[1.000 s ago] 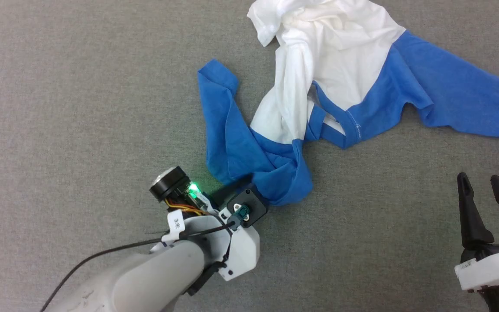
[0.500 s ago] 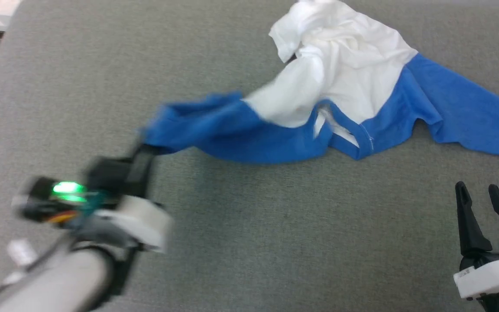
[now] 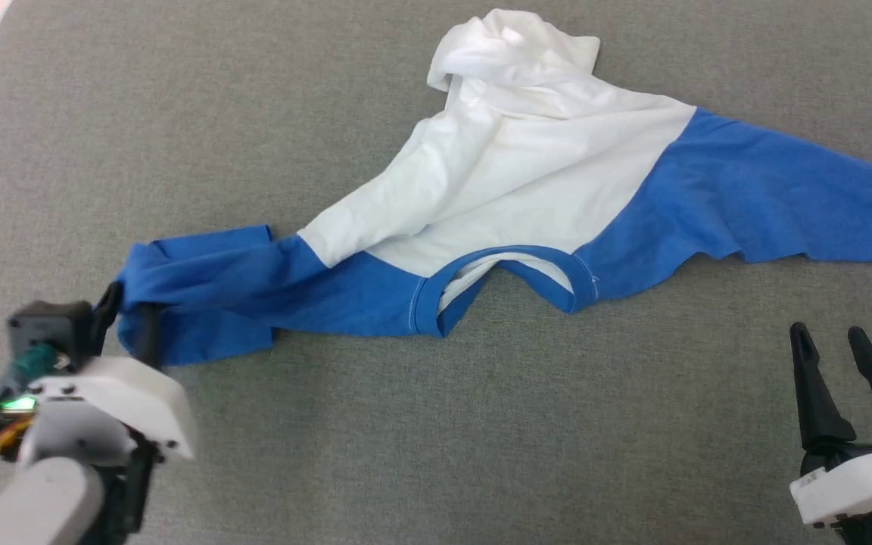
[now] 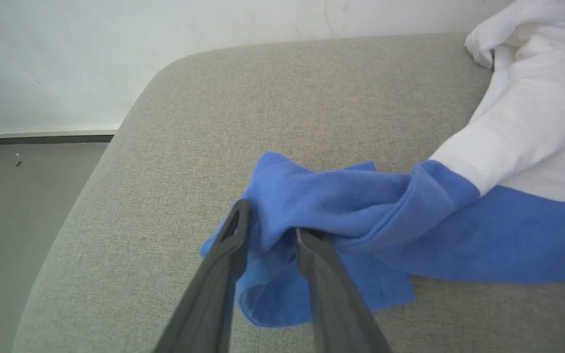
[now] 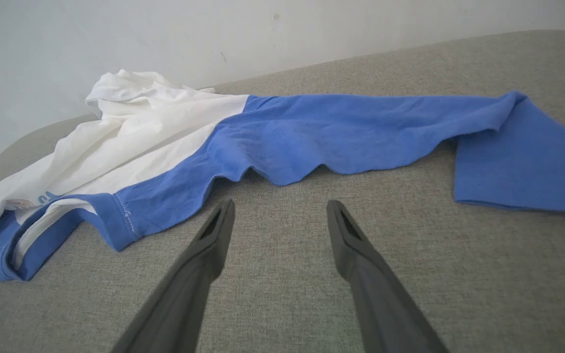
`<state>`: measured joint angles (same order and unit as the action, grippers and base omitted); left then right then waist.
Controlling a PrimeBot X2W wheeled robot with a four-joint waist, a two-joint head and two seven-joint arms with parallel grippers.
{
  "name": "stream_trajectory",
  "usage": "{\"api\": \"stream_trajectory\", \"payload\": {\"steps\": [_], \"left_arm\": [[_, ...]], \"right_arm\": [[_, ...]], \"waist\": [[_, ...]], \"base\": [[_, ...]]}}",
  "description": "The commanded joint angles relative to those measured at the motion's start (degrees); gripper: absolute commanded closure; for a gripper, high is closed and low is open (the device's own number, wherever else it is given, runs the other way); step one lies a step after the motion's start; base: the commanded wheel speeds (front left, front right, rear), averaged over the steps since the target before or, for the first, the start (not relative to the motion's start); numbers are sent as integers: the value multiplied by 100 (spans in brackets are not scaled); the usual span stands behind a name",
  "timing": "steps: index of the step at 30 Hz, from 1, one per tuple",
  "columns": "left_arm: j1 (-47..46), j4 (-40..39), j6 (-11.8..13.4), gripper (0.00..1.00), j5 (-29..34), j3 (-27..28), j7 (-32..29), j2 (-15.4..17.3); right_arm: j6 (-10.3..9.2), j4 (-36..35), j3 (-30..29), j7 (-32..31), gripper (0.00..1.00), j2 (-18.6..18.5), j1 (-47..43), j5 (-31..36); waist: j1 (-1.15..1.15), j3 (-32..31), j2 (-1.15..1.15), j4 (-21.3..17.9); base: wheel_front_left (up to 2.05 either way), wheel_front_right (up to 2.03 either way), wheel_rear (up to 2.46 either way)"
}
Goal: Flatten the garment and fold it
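Left gripper (image 3: 129, 318) was seen closed to a narrow gap on the garment (image 3: 527, 166), with bunched blue cloth pinched between its dark fingers. A grey fabric-covered desk (image 3: 436, 454) was spread under everything, and its rounded corner was shown in the left wrist view. The garment was laid across the far half of the desk, stretched sideways, with its white body crumpled and heaped toward the far edge. The longer blue sleeve (image 3: 784, 197) was extended flat toward the robot's right. The other sleeve (image 3: 201, 280), gathered into folds, was drawn out to the left, where its end was held. The blue neckband (image 3: 419, 306) was turned toward the robot. The right gripper (image 3: 827, 331) was held wide apart and empty, near the desk's front right, clear of the cloth. Blue lettering (image 5: 47, 197) beside a small picture (image 5: 17, 203) was partly folded under and could not be read. Print on a small label (image 3: 808, 479) on the right gripper's housing was too small to be read.
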<state>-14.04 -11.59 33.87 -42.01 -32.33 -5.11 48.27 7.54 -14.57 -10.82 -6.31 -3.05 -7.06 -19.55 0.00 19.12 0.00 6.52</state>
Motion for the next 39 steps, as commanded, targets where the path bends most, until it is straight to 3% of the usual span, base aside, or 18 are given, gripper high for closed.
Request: {"api": "stream_trajectory", "payload": {"steps": [1,5,8,14,18,22,27,30,35,39], "left_arm": [[10,78,-43,0,-15,4,190,-205],[-89,49,-89,0,58,49,676,-534],[-130,-296,34,0,193,167,1177,-789],[120,-1254,511,0,920,268,1945,-1342],[567,-1455,933,0,1835,143,2005,-1637],[1061,-1244,1157,0,2469,-32,2009,-2008],[1219,-1012,901,0,2673,-70,2010,-2484],[1170,-943,763,0,2755,-20,2010,-2596],[1023,-850,475,0,2967,110,2010,-2835],[914,-783,293,0,3127,153,2011,-3027]], "right_arm": [[-5,-33,3,-22,0,16,11,63],[-5,-36,-20,-35,0,17,-36,75],[-5,-13,-10,-14,0,17,-69,53],[-5,112,51,72,0,17,-151,-46],[-5,199,82,144,0,17,-212,-107],[-5,259,59,212,0,17,-270,-124],[-5,191,-67,193,0,17,-205,-54],[-5,39,-115,59,0,-34,-41,41],[-5,-303,-107,-541,0,-808,739,125],[-5,-32,-184,-1395,0,-1496,1515,-184]], "waist": [[0,-26,0,-16],[0,-132,0,12],[0,-243,0,32],[0,-459,0,16],[0,-544,0,-15],[0,-591,0,9],[0,-582,0,106],[0,-518,0,117],[0,-233,0,52],[0,39,0,15]], "base": [[0,0,0],[0,0,0],[0,0,0],[0,0,0],[0,0,0],[0,0,0],[0,0,0],[0,0,0],[0,0,0],[0,0,0]]}}
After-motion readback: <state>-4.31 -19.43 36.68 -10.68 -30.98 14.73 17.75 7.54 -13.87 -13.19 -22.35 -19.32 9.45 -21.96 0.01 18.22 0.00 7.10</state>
